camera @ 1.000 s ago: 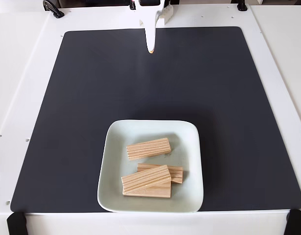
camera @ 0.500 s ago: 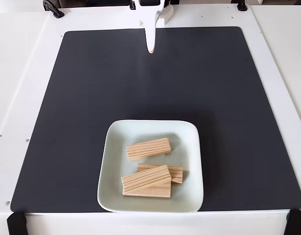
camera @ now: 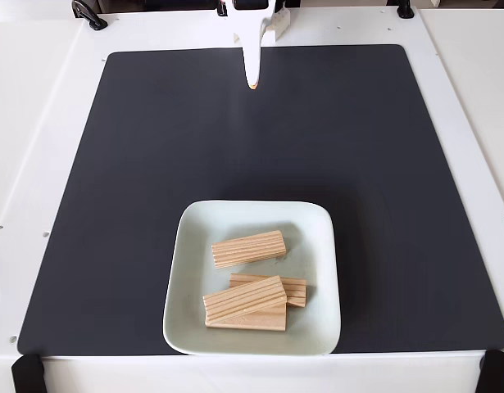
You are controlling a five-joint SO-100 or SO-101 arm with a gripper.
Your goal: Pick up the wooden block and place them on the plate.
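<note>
Hanging at the worktop's far edge, the claw (camera: 252,82) is looking clenched and empty; wooden blocks (camera: 248,248) are lying on the plate (camera: 188,246) near the front edge, long axes roughly crosswise, well apart from it.

Grooved tan wooden blocks (camera: 248,248), pale-green plate (camera: 184,278)

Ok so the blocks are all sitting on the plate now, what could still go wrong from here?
Two risks, as far as I can judge. The top block lies tilted across the two under it, so a knock to the plate could slide it off the pile. The plate also sits close to the near edge of the black mat, so a nudge might push it partly off the mat. The gripper is parked far away and holds nothing.
</note>
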